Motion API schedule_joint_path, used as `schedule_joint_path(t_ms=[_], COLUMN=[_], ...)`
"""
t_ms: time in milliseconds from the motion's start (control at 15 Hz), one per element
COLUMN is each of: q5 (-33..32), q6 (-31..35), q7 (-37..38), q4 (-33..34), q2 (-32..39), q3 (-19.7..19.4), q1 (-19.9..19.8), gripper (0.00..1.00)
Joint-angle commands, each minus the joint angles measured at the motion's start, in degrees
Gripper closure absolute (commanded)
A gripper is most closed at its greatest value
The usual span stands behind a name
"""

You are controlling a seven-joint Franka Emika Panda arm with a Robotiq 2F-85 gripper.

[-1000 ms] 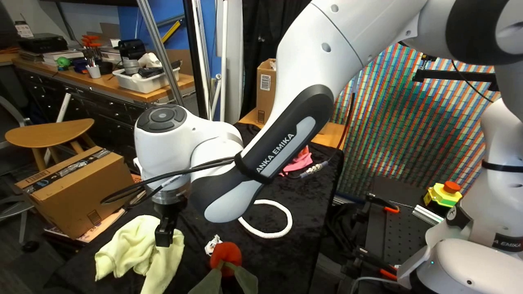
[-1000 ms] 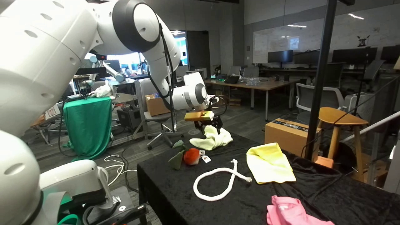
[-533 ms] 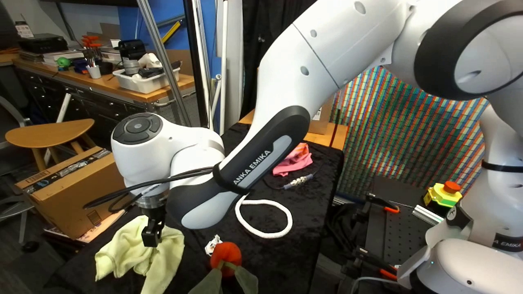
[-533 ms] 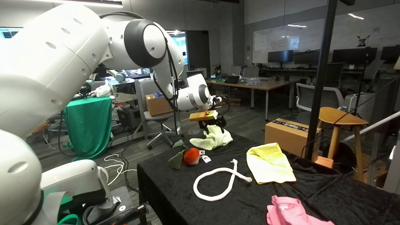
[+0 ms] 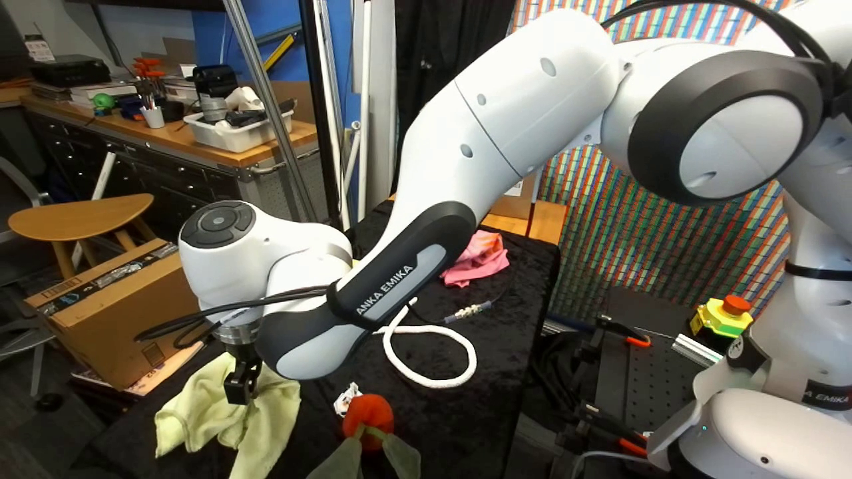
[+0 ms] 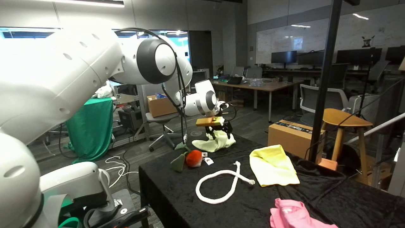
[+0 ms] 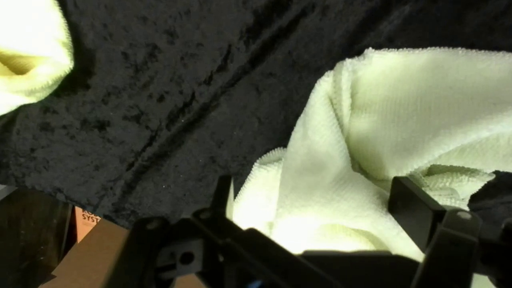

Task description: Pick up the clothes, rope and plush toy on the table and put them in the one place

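Observation:
My gripper (image 7: 319, 196) stands open over the pale yellow-green cloth (image 7: 344, 132), a raised fold of it showing between the spread fingers; whether they touch it I cannot tell. Both exterior views have the gripper (image 5: 239, 389) just at this crumpled cloth (image 6: 210, 145). The red-orange plush toy (image 6: 193, 158) with green leaves lies near it. A white rope (image 6: 215, 200) forms a loop on the black table (image 6: 253, 209). Beyond the rope is a yellow cloth (image 6: 273, 167), mostly hidden by the arm in an exterior view. A pink cloth (image 5: 476, 263) lies further off.
A cardboard box (image 5: 126, 313) stands on the floor beside the table, with a wooden stool (image 6: 345, 118) behind it. A black pole (image 6: 321, 88) rises by the table's edge. From the arm a cable with a metal connector (image 5: 468, 311) hangs over the table.
The gripper has shifted leftward in an exterior view, and rightward and slightly lower in an exterior view, staying over the pale cloth. It has stayed open. Cloths, rope and toy have not moved.

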Motion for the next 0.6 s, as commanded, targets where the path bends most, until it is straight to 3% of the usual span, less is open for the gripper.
schedule_joint_path(t_ms=[0, 533], q5=[2.28, 5.09], q6=[-2.30, -4.03], q7=[-2.50, -5.92], q4=[6.26, 9.67], q2=[3.76, 6.15], q3=[1.04, 3.09], q1=[-1.34, -2.67], gripper=[0.00, 0.00])
